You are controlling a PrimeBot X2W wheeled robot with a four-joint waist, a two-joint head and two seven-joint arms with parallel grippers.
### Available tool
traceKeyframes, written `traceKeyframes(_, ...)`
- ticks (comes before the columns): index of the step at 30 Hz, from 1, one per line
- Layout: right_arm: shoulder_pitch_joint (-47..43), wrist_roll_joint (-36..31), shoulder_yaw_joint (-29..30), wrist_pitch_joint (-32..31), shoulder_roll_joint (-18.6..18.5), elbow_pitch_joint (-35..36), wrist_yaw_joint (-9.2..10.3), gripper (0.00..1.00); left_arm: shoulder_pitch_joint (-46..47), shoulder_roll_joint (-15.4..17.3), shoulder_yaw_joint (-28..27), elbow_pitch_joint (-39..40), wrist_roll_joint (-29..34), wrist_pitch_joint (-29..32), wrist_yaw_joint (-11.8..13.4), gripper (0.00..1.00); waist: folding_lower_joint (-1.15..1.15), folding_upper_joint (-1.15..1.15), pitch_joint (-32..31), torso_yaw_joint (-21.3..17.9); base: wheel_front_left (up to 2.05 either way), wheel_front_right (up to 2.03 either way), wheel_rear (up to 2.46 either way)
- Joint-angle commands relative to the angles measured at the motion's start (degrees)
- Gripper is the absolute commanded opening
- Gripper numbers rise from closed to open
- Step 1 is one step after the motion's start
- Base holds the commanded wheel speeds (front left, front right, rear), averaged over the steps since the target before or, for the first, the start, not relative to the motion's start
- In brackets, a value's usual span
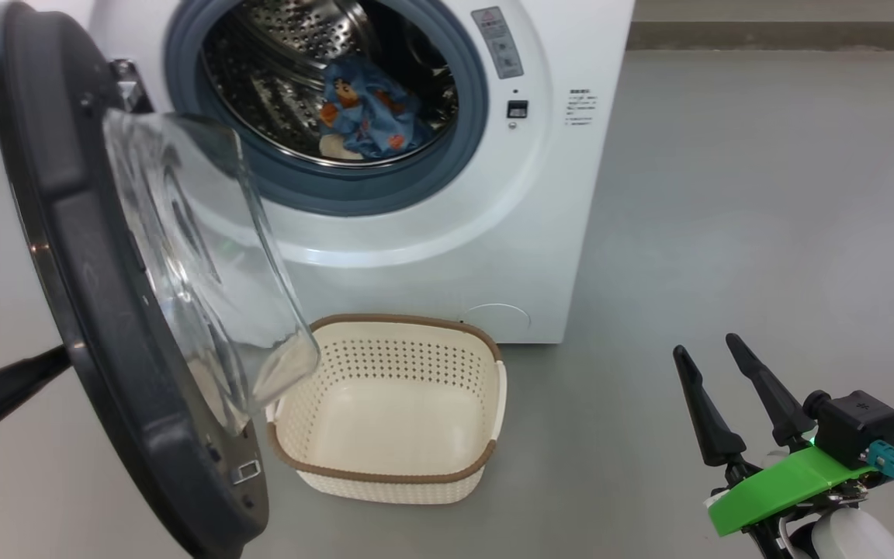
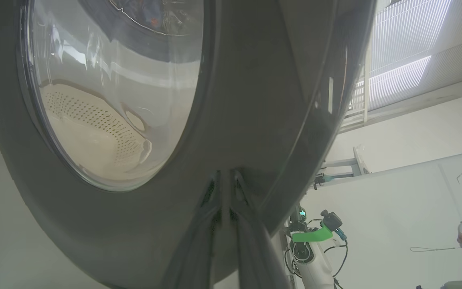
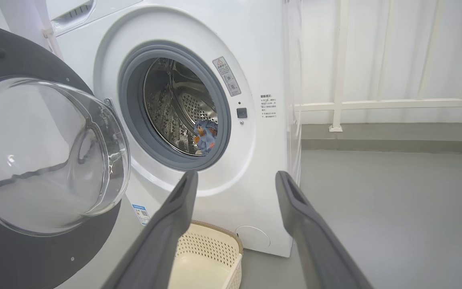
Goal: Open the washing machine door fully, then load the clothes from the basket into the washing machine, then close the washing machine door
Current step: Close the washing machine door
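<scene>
Where the right gripper (image 1: 707, 344) hangs: low at the right over the floor (image 1: 726, 194), fingers held apart, nothing between them, well apart from the door.
Left gripper (image 1: 47, 363): fingers held together on nothing, tips set at the outer face of the door's black rim; actual contact cannot be told.
Washing machine door (image 1: 82, 256): swung open on the robot's left, hinged at the machine's left side, glass bowl turned towards the basket.
Basket (image 1: 408, 319): on the floor just before the machine, nothing seen inside.
Washing machine (image 1: 540, 194): mouth uncovered.
Clothes (image 1: 365, 109): lying in the drum, blue print seen past the grey gasket.
Step judged in hand: closing the door.
Relation that counts: the door lies between the left fingers and the machine, so a push towards the mouth is called for; the left arm is judged far nearer.
</scene>
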State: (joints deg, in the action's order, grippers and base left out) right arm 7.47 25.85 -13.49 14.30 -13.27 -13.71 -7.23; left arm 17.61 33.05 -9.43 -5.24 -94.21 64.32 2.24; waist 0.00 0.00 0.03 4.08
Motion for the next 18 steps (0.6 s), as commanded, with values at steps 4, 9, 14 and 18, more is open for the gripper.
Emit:
traceKeyframes(4, 0.36, 0.36, -0.57, 0.69, -0.67, 1.50, -0.25, 1.00, 2.29, 1.61, -1.92, 2.36, -0.31, -0.33, -0.86, 0.00, 0.00, 0.00, 0.15, -2.53, 0.00, 0.00, 0.00)
traceKeyframes(9, 0.27, 0.35, -0.57, 0.70, -0.56, 1.59, -0.25, 1.00, 2.81, 0.71, -1.55, 2.53, 0.07, -1.08, -1.16, 0.00, 0.00, 0.00, 0.10, -4.82, 0.00, 0.00, 0.00)
traceKeyframes(14, 0.48, 0.29, -0.66, 0.70, -0.72, 1.80, -0.25, 1.00, 3.56, -0.22, -1.28, 2.04, 0.94, -2.47, -1.87, 0.00, 0.00, 0.00, 0.40, -7.03, 0.00, 0.00, 0.00)
traceKeyframes(18, 0.62, 0.33, -0.79, 0.70, -0.88, 1.78, -0.25, 1.00, 4.30, -0.81, -1.20, 1.50, 1.43, -3.38, -2.61, 0.00, 0.00, 0.00, 0.75, -8.59, 0.00, 0.00, 0.00)
